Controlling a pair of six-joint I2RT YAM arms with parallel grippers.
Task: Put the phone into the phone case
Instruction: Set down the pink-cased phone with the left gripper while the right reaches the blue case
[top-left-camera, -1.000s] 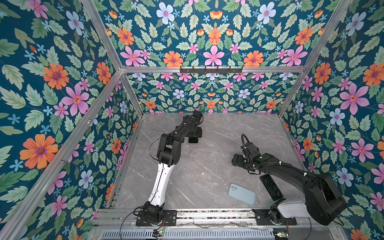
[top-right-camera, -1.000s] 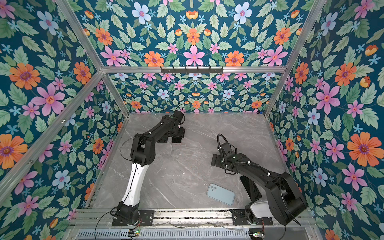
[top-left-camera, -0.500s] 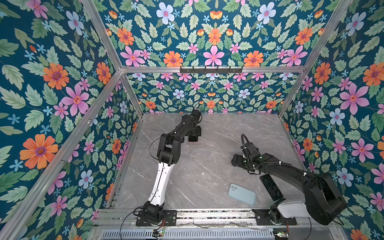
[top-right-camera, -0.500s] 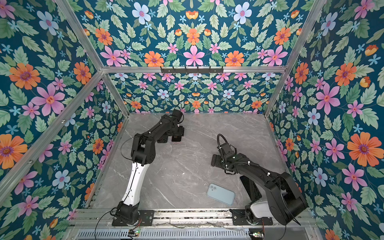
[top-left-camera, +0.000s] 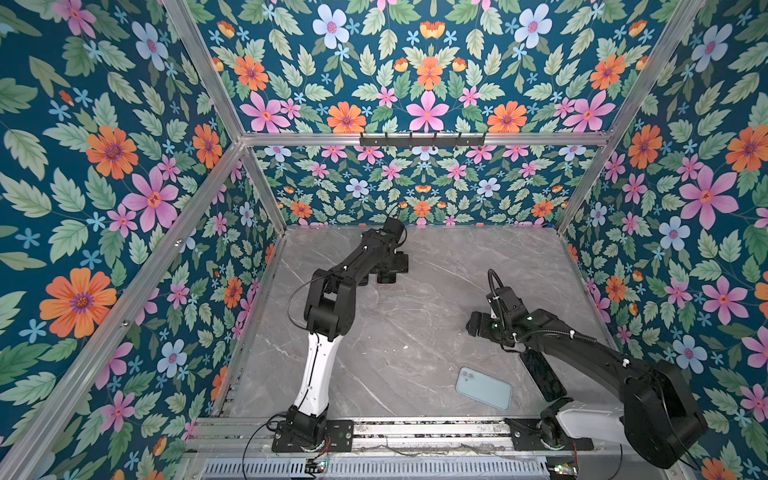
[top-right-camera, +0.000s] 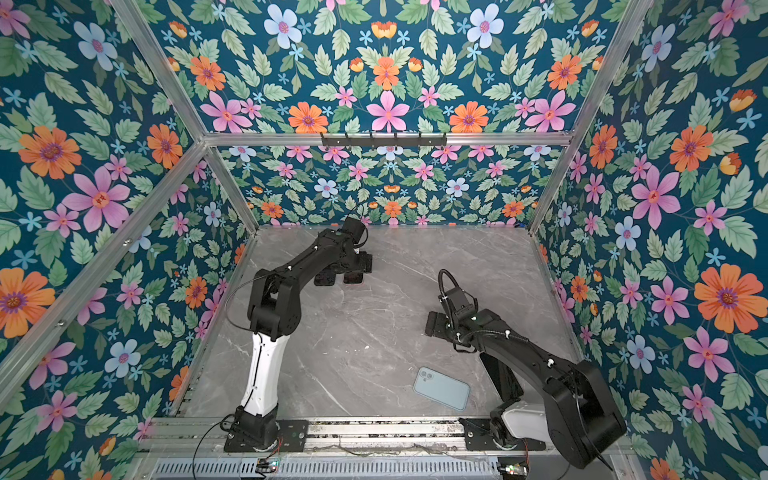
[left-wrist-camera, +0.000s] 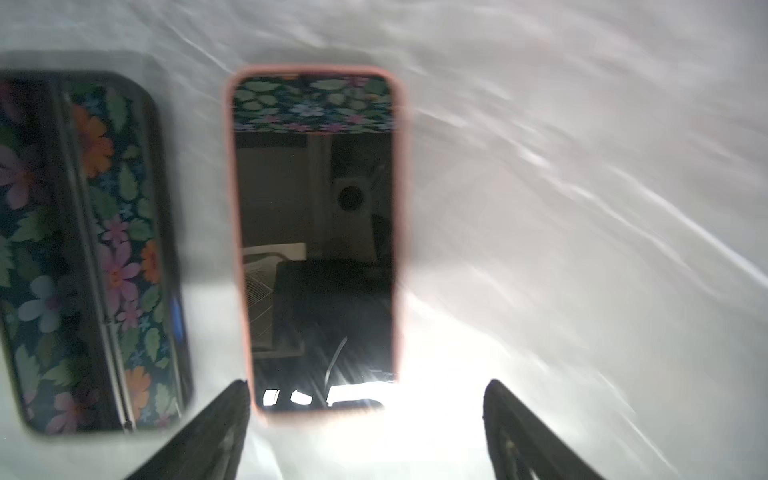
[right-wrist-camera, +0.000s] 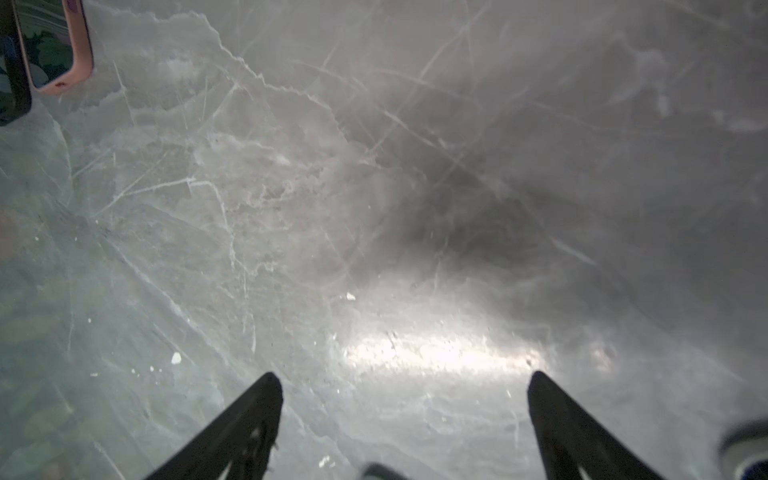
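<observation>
Phone lies screen-up, apparently fully seated in the pink case at the table's 11 o'clock, with a bare dark phone just beside it; left gripper spread at its end and right gripper spread at 3 o'clock, both empty, so insertion judged complete, only retreat left.

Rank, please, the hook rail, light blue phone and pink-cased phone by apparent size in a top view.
hook rail
light blue phone
pink-cased phone, mostly hidden under the left arm, so its rank is unsure
</observation>
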